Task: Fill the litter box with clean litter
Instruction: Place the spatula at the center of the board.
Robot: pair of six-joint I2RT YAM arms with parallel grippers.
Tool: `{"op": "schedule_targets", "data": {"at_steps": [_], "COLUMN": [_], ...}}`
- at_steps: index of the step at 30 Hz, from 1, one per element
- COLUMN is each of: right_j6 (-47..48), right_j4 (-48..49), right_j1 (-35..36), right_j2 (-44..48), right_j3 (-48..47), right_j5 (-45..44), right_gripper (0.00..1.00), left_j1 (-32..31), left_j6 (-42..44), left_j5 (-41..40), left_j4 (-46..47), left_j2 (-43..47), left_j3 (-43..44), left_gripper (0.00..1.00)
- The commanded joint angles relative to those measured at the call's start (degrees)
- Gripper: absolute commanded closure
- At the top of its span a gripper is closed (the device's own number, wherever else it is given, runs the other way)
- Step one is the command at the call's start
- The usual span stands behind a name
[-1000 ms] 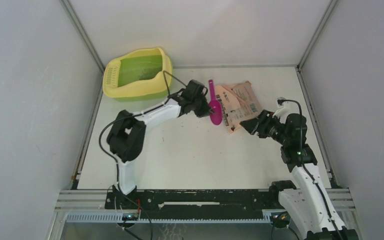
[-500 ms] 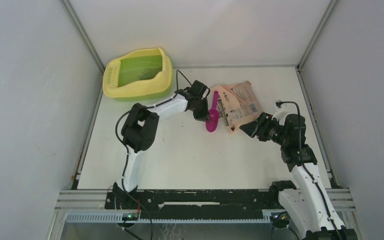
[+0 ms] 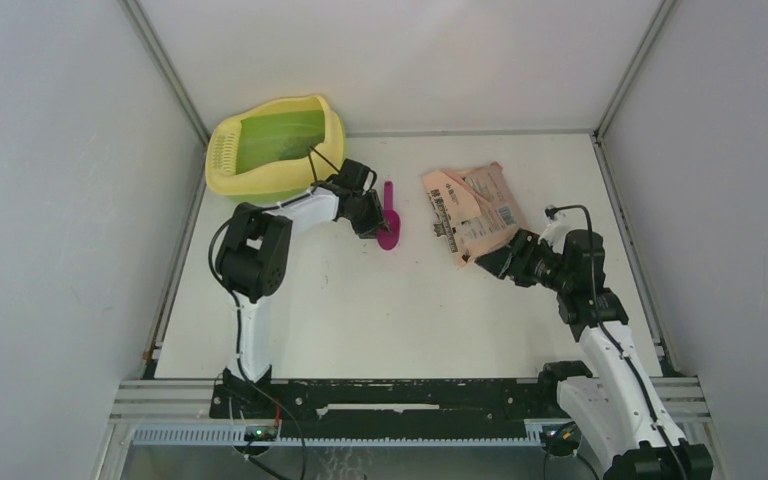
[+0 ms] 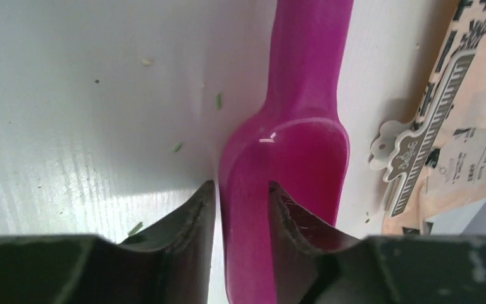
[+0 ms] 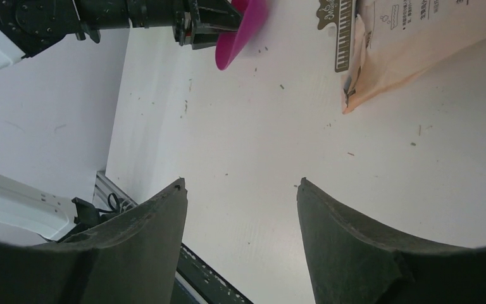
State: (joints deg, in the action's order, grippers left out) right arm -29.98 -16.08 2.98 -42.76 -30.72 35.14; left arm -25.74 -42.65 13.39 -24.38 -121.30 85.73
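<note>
Lying on the white table [image 3: 380, 310], a pink scoop [image 3: 388, 225] is seen beside the left gripper [image 3: 370, 222]. In the left wrist view, the two fingers of the left gripper [image 4: 240, 187] are set on each side of the scoop's [image 4: 291, 158] thin wall. The wall is not squeezed and only sits loose between them. The end of the handle is cut off at the top of that view.

The right gripper [image 3: 485, 258] is held well above the table, near the corner of a flat pink-orange bag [image 3: 470, 210]. Its fingers [image 5: 145, 228] are spread wide apart and nothing is held between them.

The litter box [image 3: 270, 183] is placed in the far left corner of the table, well apart from the bag. The clean litter [image 4: 177, 147] is seen only as tiny specks on the table. What lies in the green basin is too small to make out from above.
</note>
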Motion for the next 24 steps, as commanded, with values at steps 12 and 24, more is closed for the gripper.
{"op": "schedule_targets", "data": {"at_steps": [12,24], "right_j6": [2.2,7.7], "right_j4": [1.0,-2.5], "right_j1": [0.1,22.3], "right_j2": [-0.5,-3.2], "right_j3": [-0.2,-7.8], "right_j5": [-1.0,-20.1], "right_gripper": [0.01,0.01], "left_j1": [-1.6,-7.5], "left_j6": [3.0,9.1], "left_j5": [-7.6,-28.5], "left_j4": [-0.4,-5.1], "left_j2": [20.3,55.3], "left_j3": [-10.2,-27.5], "left_gripper": [0.32,0.0]}}
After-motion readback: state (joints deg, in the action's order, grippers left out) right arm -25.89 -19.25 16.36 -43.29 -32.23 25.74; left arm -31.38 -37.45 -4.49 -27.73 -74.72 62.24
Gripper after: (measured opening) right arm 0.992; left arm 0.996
